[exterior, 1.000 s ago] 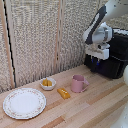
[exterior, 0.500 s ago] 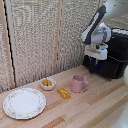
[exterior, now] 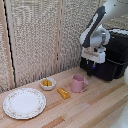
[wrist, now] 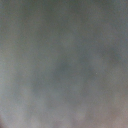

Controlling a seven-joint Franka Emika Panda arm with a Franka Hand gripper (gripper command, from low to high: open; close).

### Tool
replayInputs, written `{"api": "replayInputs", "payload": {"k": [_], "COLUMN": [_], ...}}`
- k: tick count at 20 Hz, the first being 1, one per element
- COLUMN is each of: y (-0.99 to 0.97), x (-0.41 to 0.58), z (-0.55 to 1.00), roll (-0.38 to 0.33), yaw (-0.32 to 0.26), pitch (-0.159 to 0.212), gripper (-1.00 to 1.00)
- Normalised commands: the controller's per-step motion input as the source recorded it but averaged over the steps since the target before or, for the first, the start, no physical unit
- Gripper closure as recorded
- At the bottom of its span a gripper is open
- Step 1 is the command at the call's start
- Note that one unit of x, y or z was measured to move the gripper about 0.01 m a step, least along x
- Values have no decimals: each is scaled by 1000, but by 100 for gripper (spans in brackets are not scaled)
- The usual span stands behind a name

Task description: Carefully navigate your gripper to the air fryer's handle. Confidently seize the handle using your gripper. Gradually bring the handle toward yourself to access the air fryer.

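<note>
1. Air fryer at right edge of exterior frame, middle height: black, boxy, rounded edges, standing on wooden table.
2. Gripper right of centre, white block on white-and-black arm coming down from upper right corner, pressed up against fryer's front left side.
3. Handle barely visible, dark bar low under gripper against dark fryer front; hard to separate from fingers.
4. Fingers' state: pinched on handle.
5. Pink mug centre-low in frame, upright on table, near fryer but apart from it, loop pointing toward frame right.
6. Small yellow-orange piece lying on table just left of mug, not touching.
7. Small white bowl left of centre, yellow stuff inside, apart from orange piece.
8. Patterned plate lower left, flat on table, well apart from fryer.
9. Woven reed screen filling upper left and centre behind table.
10. Wrist view: uniform grey-green blur, nothing identifiable.
</note>
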Motion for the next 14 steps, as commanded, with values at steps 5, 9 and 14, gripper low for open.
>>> {"api": "replayInputs", "payload": {"k": [5, 9, 14], "y": [642, 372, 358], "x": [31, 84, 145], "z": [-86, 0, -3], "roll": [-55, -70, -65], "yaw": [-198, -279, -176], "pitch": [-35, -56, -14], "gripper": [100, 100, 100]}}
